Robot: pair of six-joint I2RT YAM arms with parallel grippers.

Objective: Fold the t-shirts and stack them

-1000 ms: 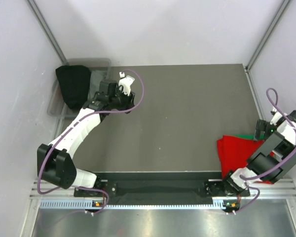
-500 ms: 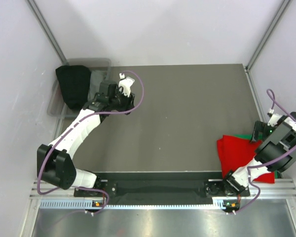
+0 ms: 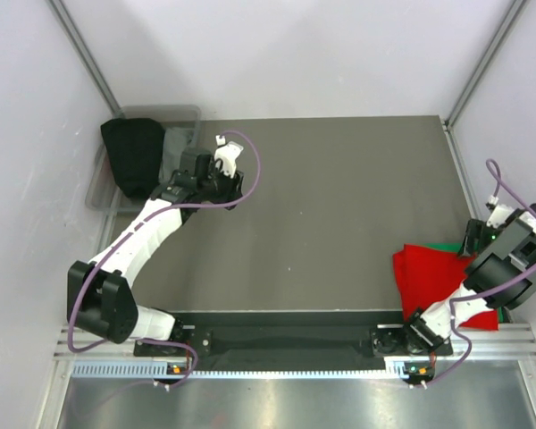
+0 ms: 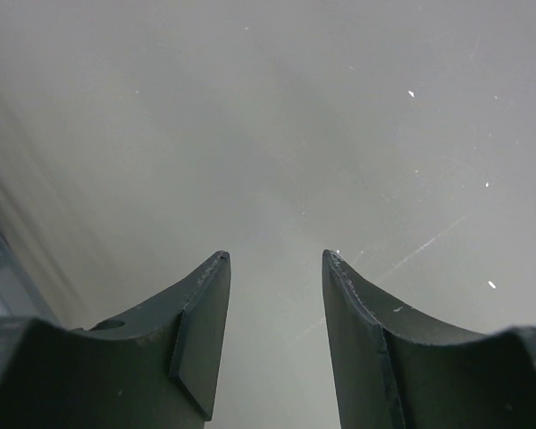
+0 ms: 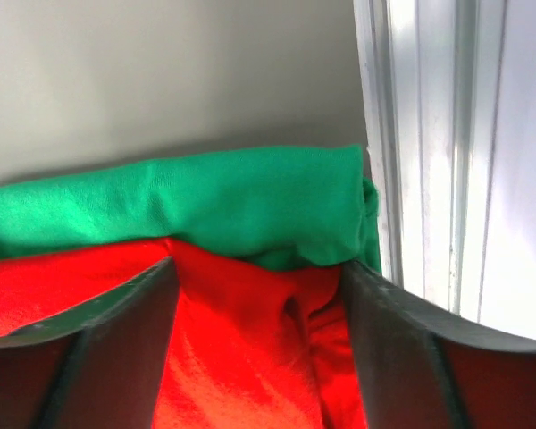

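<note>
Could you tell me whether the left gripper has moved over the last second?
No: the left gripper has stayed practically still, near the bin.

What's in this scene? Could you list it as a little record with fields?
Table: dark grey
Red shirt: bunched at the near right corner
Green shirt: against the red shirt's far side, by the right rail
Left gripper: open, empty, over bare table
Right gripper: open, fingers straddling the red shirt
Black cloth: in a clear bin, far left
</note>
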